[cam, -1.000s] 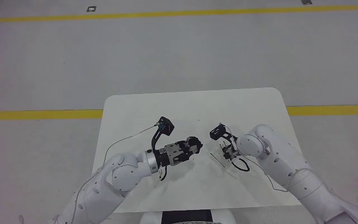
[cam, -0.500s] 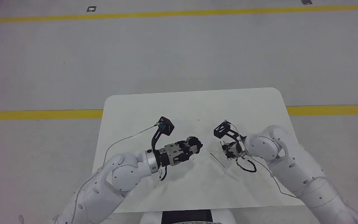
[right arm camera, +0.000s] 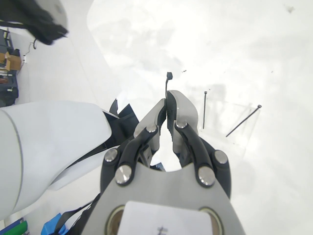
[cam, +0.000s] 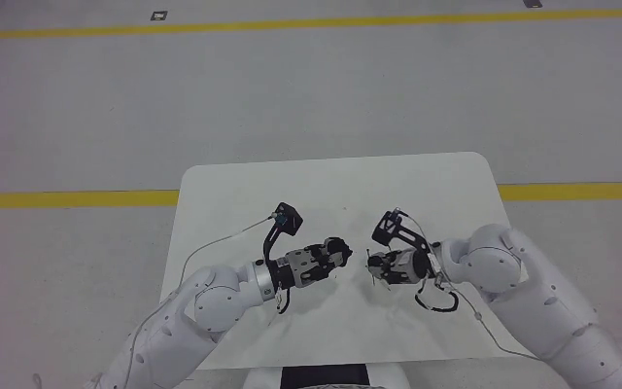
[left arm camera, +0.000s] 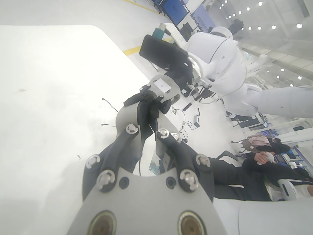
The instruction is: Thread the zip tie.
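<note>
The right pincer (right arm camera: 166, 101) is clamped on a thin black plastic zip tie (right arm camera: 167, 85). It grips the strap so that only a short length and the square head stand free past the fingertips, which leaves the head's slot exposed for threading. The rest of the strap is hidden behind the fingers. The tie is held in the air above the white rounded tabletop (cam: 428, 185), toward its front half.

The left pincer (cam: 341, 252) faces it tip to tip across a small gap, with its fingers drawn together. I cannot tell whether they hold anything. The facing pose reads as lining up the two ends, so the threading itself looks not yet begun.

Beyond the right pincer lie two spare black zip ties (right arm camera: 204, 110). They rest flat on what seems a clear plastic sheet (right arm camera: 234, 113), apart from the meeting point, so they should not get in the way.
</note>
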`<action>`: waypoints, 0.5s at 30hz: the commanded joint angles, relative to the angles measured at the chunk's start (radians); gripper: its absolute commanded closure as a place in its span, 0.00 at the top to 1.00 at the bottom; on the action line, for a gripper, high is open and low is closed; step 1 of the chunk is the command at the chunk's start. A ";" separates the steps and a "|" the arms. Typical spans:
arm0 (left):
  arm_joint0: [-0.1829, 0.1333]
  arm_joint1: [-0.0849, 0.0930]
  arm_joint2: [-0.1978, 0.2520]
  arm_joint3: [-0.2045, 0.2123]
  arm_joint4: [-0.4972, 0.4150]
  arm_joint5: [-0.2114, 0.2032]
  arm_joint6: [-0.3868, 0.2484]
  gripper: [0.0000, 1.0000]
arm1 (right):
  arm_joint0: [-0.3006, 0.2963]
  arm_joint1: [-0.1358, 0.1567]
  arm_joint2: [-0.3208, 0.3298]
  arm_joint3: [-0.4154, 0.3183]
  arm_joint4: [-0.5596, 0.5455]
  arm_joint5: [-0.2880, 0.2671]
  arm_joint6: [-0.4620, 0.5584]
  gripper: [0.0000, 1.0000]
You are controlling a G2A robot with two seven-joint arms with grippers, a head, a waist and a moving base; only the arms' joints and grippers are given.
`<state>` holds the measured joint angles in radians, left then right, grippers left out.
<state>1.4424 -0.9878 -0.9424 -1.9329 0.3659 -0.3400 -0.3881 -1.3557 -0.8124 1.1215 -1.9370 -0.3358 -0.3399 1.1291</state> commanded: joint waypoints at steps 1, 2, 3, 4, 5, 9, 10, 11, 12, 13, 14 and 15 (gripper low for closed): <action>0.000 0.000 0.000 0.000 0.000 0.000 0.000 0.00 | 0.009 0.017 -0.010 -0.008 0.044 0.000 -0.003 0.00; 0.000 0.000 0.000 0.000 0.000 0.000 0.000 0.00 | 0.014 0.025 -0.015 -0.013 0.062 0.000 -0.006 0.00; 0.000 0.000 0.000 0.000 0.000 0.000 0.000 0.00 | 0.020 0.034 -0.023 -0.017 0.083 0.000 -0.011 0.00; 0.000 0.000 0.000 0.000 0.000 0.000 0.000 0.00 | 0.025 0.040 -0.030 -0.021 0.102 0.000 -0.014 0.00; 0.000 0.000 0.000 0.000 0.000 0.000 0.000 0.00 | 0.030 0.047 -0.036 -0.019 0.112 0.000 -0.016 0.00; 0.000 0.000 0.000 0.000 0.000 0.000 0.000 0.00 | 0.054 0.072 -0.067 -0.010 0.143 0.000 -0.021 0.00; 0.000 0.000 0.000 0.000 0.000 0.000 0.000 0.00 | 0.056 0.073 -0.070 -0.007 0.142 0.000 -0.020 0.00; 0.000 0.000 0.000 0.000 0.000 0.000 0.000 0.00 | 0.056 0.073 -0.070 -0.007 0.142 0.000 -0.020 0.00; 0.000 0.000 0.000 0.000 0.000 0.000 0.000 0.00 | 0.056 0.073 -0.070 -0.007 0.142 0.000 -0.020 0.00; 0.000 0.000 0.000 0.000 0.000 0.000 0.000 0.00 | 0.056 0.073 -0.070 -0.007 0.142 0.000 -0.020 0.00; 0.000 0.000 0.000 0.000 0.000 0.000 0.000 0.00 | 0.056 0.073 -0.070 -0.007 0.142 0.000 -0.020 0.00; 0.000 0.000 0.000 0.000 0.000 0.000 0.000 0.00 | 0.056 0.073 -0.070 -0.007 0.142 0.000 -0.020 0.00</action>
<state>1.4424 -0.9878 -0.9424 -1.9329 0.3659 -0.3400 -0.3881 -1.2997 -0.7390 1.0517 -1.9440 -0.1937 -0.3400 1.1091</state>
